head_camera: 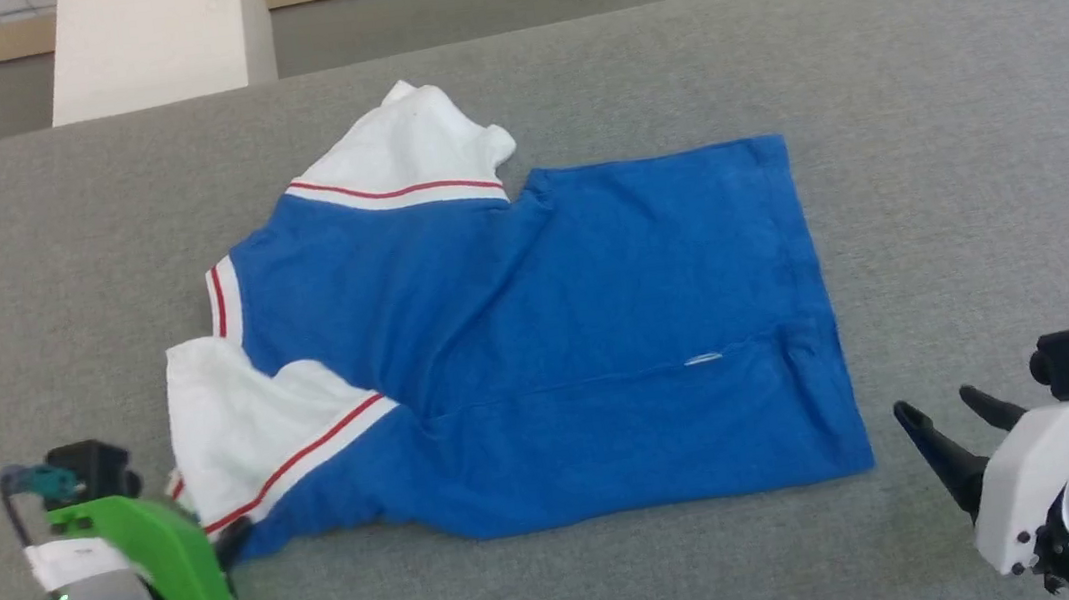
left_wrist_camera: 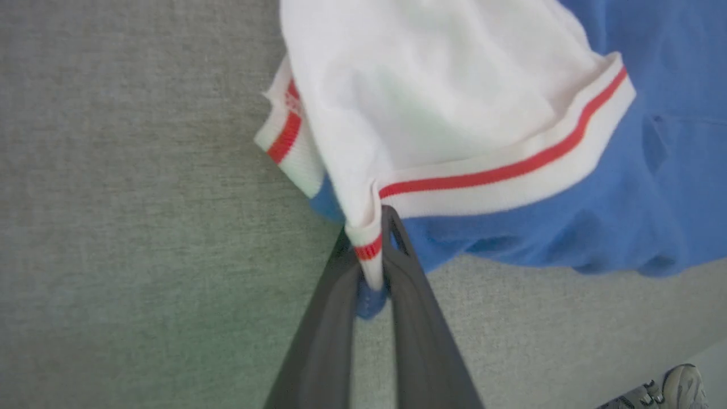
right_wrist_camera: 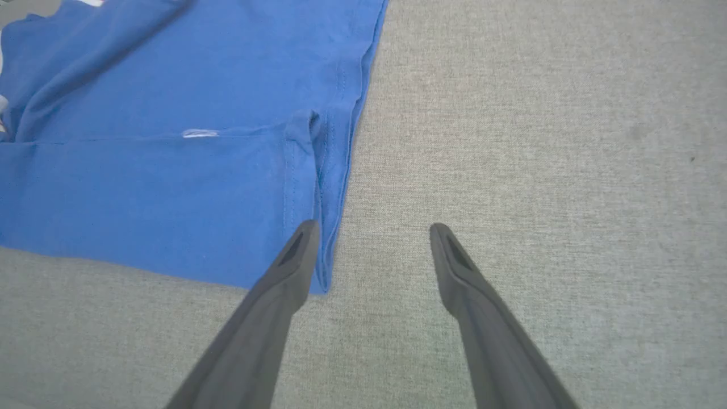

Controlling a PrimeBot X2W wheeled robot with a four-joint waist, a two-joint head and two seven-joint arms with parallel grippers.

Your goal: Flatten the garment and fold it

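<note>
Flattening looks partway done: the garment (head_camera: 549, 339) lies spread on the grey, felt-like tabletop (head_camera: 979, 139) between the claws. Its blue jersey body is mostly smooth save one long crease (head_camera: 604, 380), while both white sleeves sit rumpled. The near side is already folded in over the body, by my reading. The left claw (left_wrist_camera: 369, 233) is clamped on the ribbed, red-striped cuff (left_wrist_camera: 511, 170), soft cloth draping just ahead. The right claw (right_wrist_camera: 372, 233) stands apart and empty, the stitched hem corner (right_wrist_camera: 325, 267) just beside one finger.

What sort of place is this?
Probably an indoor test room or lab: a wide table covered in grey fabric, a bare grey floor beyond it with a plain white pillar, and one blue shirt laid out.
</note>
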